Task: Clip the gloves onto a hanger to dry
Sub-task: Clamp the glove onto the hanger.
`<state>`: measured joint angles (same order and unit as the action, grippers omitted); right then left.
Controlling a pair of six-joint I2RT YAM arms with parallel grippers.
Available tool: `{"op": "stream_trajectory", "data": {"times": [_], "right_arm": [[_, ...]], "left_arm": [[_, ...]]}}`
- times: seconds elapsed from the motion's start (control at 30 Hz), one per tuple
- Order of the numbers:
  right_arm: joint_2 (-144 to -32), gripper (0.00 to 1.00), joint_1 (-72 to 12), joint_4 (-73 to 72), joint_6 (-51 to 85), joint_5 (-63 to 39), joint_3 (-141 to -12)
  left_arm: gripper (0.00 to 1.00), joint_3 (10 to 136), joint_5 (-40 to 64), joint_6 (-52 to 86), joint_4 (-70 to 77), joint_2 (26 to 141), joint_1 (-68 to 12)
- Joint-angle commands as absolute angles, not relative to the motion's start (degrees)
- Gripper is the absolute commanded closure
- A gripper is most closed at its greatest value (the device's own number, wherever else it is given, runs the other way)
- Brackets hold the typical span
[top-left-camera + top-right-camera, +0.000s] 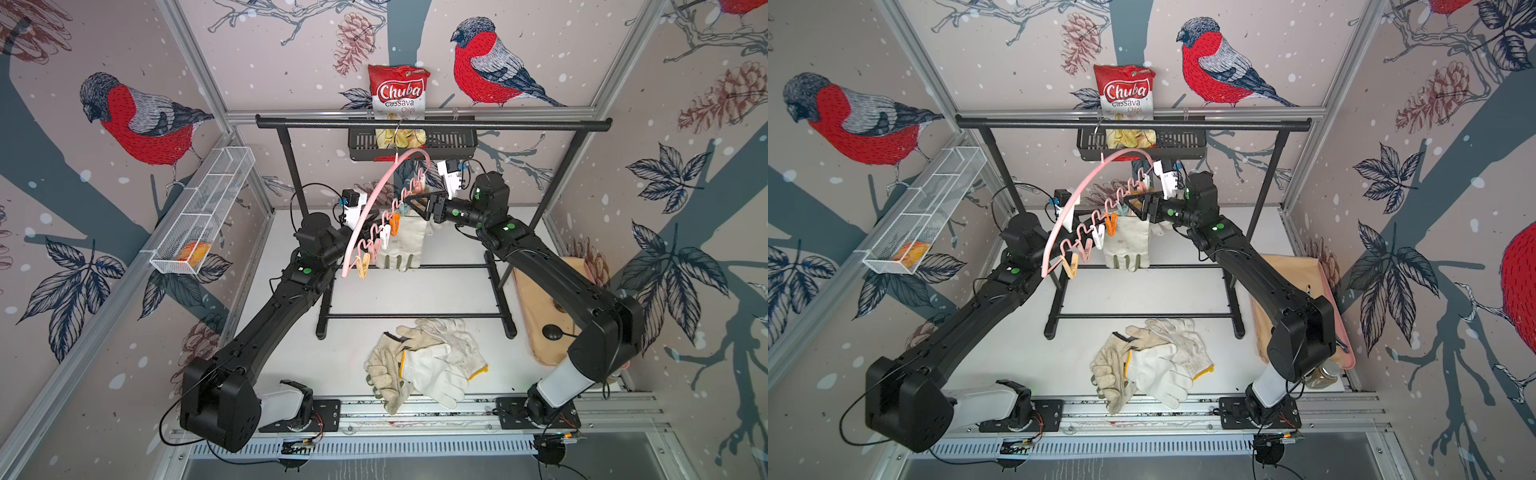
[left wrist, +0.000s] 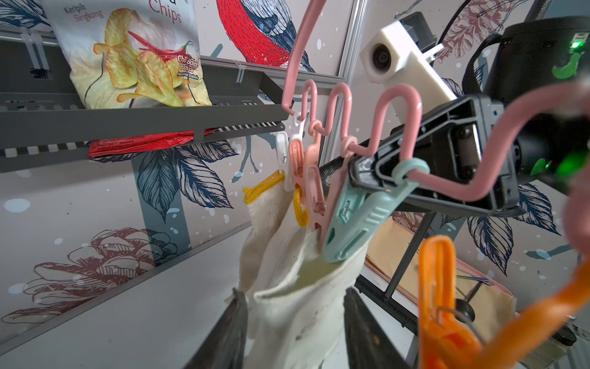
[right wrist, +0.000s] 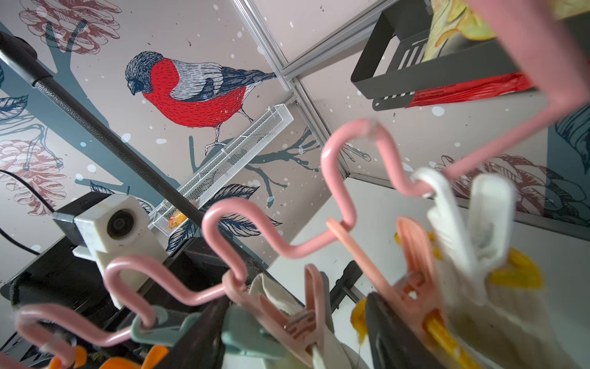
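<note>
Overhead, both top views show two gloves pinned on the hanger, a pile left on the table. Left wrist: left gripper parted astride a hung glove, gripping nothing. Right wrist: right gripper parted around pins, empty.

place: lab robot cell | signs: aluminium frame posts are edging the upper corners; bird-print wall panels are enclosing a white tabletop; a base rail is running along the lower centre
</note>
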<state>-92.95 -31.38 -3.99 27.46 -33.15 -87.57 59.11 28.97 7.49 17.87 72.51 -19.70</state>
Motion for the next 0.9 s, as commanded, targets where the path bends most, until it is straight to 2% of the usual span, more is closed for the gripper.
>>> {"op": "stream_trajectory", "data": {"times": [0.0,0.03,0.33,0.57,0.73,0.87], "right_arm": [[-91.3,0.31,-31.2,-3.5,27.3,-29.4,-86.7],[-90.8,0.31,-31.2,-3.3,27.2,-28.8,-86.5],[-84.9,0.32,-31.9,-0.8,25.9,-20.6,-82.6],[-80.0,0.34,-32.9,1.6,25.1,-15.5,-80.3],[-76.3,0.45,-35.3,2.3,26.0,-12.4,-78.1],[-75.8,0.52,-39.5,4.5,25.9,-9.9,-77.7]], "left_arm": [[0.15,58.1,26.1,7.9,21.9,71.3,-19.7],[0.02,57.8,25.7,7.8,21.9,70.9,-19.5],[0.01,54.1,17.9,9.1,23.0,66.4,-18.8],[0.01,52.3,2.5,18.8,23.7,62.3,-18.5],[0.01,48.9,-4.7,23.3,26.4,57.0,-18.5],[0.01,44.6,-1.7,19.7,29.1,52.3,-18.4]]}}
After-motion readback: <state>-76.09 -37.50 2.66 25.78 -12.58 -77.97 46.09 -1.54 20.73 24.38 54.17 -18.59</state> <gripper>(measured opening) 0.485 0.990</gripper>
